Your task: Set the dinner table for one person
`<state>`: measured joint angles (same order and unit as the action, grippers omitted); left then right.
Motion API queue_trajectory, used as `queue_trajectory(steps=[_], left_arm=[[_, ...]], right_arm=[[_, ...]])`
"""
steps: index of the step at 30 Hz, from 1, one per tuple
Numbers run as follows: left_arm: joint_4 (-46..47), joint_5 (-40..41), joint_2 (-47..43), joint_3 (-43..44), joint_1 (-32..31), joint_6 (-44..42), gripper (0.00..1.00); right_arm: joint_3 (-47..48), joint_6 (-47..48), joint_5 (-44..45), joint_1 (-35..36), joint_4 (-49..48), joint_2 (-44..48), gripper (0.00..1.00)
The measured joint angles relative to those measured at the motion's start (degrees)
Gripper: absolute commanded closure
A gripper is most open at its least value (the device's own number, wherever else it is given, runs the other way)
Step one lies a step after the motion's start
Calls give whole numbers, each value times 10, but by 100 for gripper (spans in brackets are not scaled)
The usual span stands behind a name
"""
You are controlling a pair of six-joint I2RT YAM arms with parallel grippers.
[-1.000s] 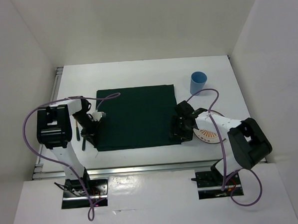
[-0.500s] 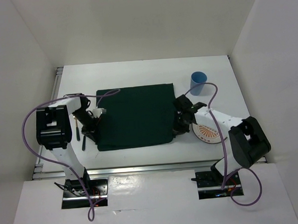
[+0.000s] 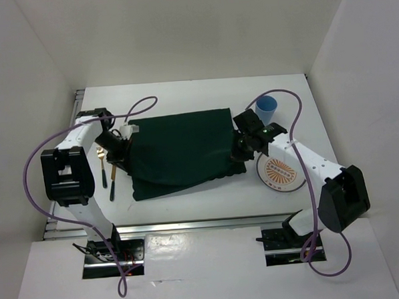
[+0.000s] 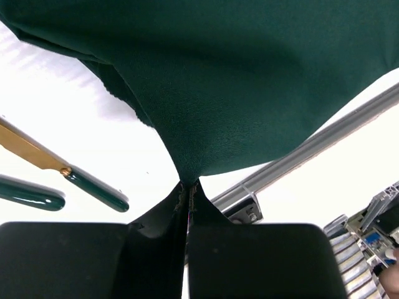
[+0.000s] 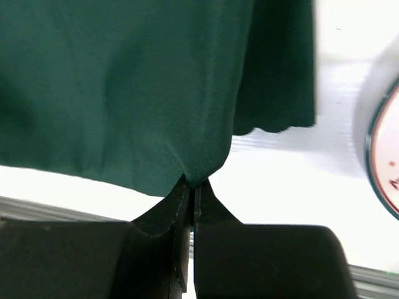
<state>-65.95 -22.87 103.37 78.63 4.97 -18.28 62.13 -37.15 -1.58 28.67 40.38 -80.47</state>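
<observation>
The dark green cloth lies on the white dinner table, raised at its left and right sides, with its near edge sagging in folds. My left gripper is shut on the cloth's left edge. In the left wrist view the cloth bunches to a point between the shut fingertips of the left gripper. My right gripper is shut on the cloth's right edge. In the right wrist view the fabric is pinched in the right gripper above the tabletop.
A white plate with an orange pattern sits right of the cloth, and a blue cup stands behind it. Two green-handled pieces of gold cutlery lie left of the cloth. Aluminium rails run along the left and near edges.
The right gripper shut on the cloth's right edge. Both grippers moved up and toward the far side, lifting the cloth's sides; its near edge now droops in folds.
</observation>
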Motion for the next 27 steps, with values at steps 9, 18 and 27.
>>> queue_trajectory(steps=[9,18,27], left_arm=[[1,21,-14,-96,-28,-28,37],[26,73,-28,-117,-43,-23,1],[81,100,-17,-42,-52,19,1]], right_arm=[[-65,-17,23,-45,13,17,46],[-106,-17,43,-60,16,-5,35],[-37,28,55,-61,-39,-122,35]])
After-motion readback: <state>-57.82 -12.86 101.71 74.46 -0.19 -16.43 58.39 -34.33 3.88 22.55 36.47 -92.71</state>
